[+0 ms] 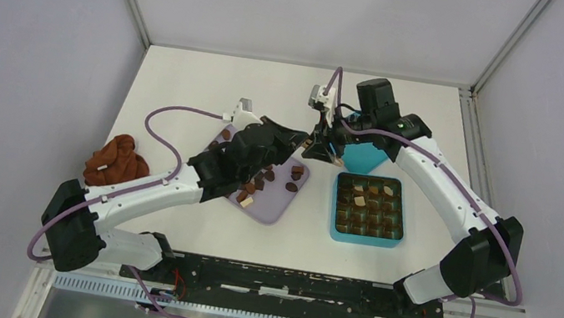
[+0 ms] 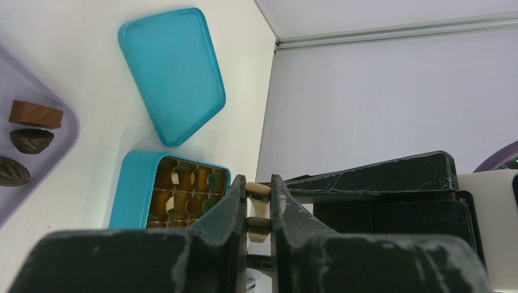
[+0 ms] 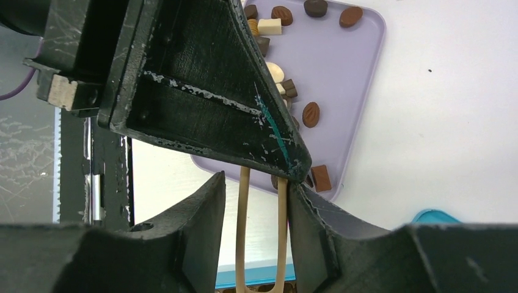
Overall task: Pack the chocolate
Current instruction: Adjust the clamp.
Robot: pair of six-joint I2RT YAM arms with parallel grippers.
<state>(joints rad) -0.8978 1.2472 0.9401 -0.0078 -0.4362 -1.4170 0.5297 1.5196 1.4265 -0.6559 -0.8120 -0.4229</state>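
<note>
Nearest the arm bases, brown and cream chocolate pieces [image 3: 311,114] are scattered on a lilac tray [image 3: 354,73] and slotted into a teal box [image 1: 365,239]. Farther back, thin tan strips [image 3: 282,232] are pinched by the left fingers [image 2: 226,244] and loosely flanked by the half-open right fingers [image 3: 183,244].

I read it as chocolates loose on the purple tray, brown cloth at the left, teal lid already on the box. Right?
No: the teal lid is off, lying on the table apart from the box; the left wrist view shows it. The chocolates are loose on the purple tray, the brown cloth at the left.
</note>
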